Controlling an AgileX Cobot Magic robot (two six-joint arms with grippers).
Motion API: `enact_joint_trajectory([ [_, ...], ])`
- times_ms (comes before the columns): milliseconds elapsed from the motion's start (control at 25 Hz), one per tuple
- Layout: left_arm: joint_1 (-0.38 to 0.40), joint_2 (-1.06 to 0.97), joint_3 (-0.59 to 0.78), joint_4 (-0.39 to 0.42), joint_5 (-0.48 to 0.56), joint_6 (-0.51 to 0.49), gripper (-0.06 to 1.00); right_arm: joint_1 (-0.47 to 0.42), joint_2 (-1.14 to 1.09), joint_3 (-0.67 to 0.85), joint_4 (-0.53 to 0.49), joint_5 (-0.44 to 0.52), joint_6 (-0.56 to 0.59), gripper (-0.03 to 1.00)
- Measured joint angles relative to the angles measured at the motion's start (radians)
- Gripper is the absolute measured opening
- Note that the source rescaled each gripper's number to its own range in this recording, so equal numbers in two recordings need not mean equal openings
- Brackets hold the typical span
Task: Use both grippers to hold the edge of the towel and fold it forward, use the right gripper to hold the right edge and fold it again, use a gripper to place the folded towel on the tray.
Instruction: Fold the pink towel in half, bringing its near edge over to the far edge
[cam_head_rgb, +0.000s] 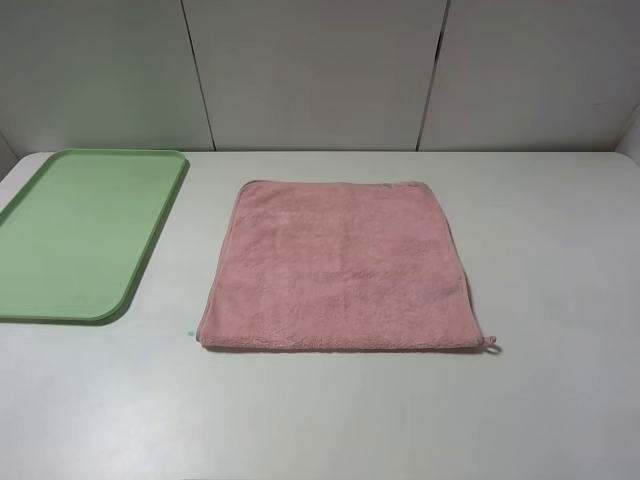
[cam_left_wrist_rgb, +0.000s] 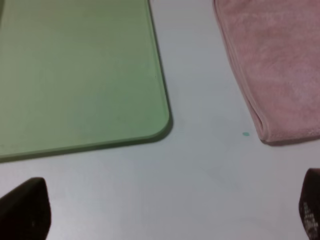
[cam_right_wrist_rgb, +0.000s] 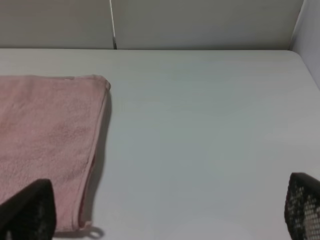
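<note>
The pink towel lies flat and unfolded in the middle of the white table, its hemmed edge along the near side and a small loop at the near right corner. The pale green tray sits bare at the far left. Neither gripper shows in the high view. In the left wrist view the left gripper is open over bare table, near the tray corner and the towel's near left corner. The right gripper is open beside the towel's right edge, holding nothing.
A grey panelled wall runs behind the table. A tiny teal speck marks the table just left of the towel's near left corner. Bare white tabletop extends right of the towel.
</note>
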Motion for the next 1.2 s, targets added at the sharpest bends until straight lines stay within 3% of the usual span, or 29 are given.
enact_joint_trajectory([
  [1200,0.0,0.0,0.0,0.0,0.0,0.0,1.0,0.0,0.0,0.0,0.0,-0.001,0.0,1.0],
])
